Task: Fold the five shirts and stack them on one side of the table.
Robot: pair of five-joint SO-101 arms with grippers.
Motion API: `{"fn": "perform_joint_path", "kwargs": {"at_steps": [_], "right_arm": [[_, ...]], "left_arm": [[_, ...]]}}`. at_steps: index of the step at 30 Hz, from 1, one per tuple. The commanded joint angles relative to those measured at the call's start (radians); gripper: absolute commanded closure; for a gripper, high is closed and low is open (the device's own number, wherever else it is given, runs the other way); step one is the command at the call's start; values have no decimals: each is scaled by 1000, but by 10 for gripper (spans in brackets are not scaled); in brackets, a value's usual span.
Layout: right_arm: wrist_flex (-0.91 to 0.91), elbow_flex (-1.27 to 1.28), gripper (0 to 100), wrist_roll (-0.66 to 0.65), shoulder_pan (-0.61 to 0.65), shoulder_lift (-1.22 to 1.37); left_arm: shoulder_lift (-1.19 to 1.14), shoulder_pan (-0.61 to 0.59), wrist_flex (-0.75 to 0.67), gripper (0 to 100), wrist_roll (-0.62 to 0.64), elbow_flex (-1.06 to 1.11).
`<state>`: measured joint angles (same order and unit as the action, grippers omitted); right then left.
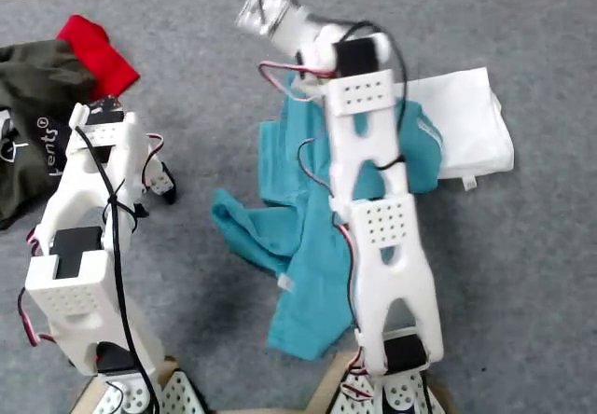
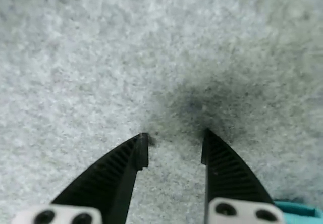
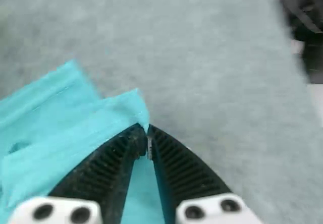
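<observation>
While its ribbed black jaws press together on a thin corner of hem, the right gripper [image 3: 148, 133] pinches the teal shirt [image 3: 60, 113], and the cloth folds back from the tips in two flat layers over the grey table [image 3: 212, 47]. Behind the claw, the right arm [image 1: 373, 200] stretches almost straight out from its base at the near edge. It lies over the middle of the teal shirt, with its wrist bent at the far end.

The teal shirt is spread crumpled under that arm in the centre of the table, one sleeve trailing toward the left arm [image 1: 84, 218]. Its far right edge overlaps the white shirt [image 1: 466, 125], which lies folded flat on the right side.

The left gripper [image 2: 174, 141] points down at bare grey surface with its jaws spread and nothing between them; a sliver of teal shows beside one finger. The left arm reaches out from its base toward the far side. Beyond it, at the far left corner, the dark olive shirt [image 1: 37, 106] lies bunched with the red shirt [image 1: 93, 50] touching it.
</observation>
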<state>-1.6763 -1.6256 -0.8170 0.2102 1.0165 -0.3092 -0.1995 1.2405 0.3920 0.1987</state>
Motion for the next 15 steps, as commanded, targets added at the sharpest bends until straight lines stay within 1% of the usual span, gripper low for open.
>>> {"fn": "perform_joint_path", "kwargs": {"at_steps": [1,3,7,14,15], "right_arm": [[72,-47,985,114,-58,-159],[114,-47,985,183,-101,-222],[137,-47,985,253,-190,-355],[135,-44,985,258,-344,-564],[132,-41,985,256,-361,-582]], "left_arm": [[14,27,6,800,-9,2],[14,28,17,800,-9,-21],[14,62,101,800,-9,-99],[14,283,285,800,-12,-257],[14,312,310,800,-28,-286]]}}
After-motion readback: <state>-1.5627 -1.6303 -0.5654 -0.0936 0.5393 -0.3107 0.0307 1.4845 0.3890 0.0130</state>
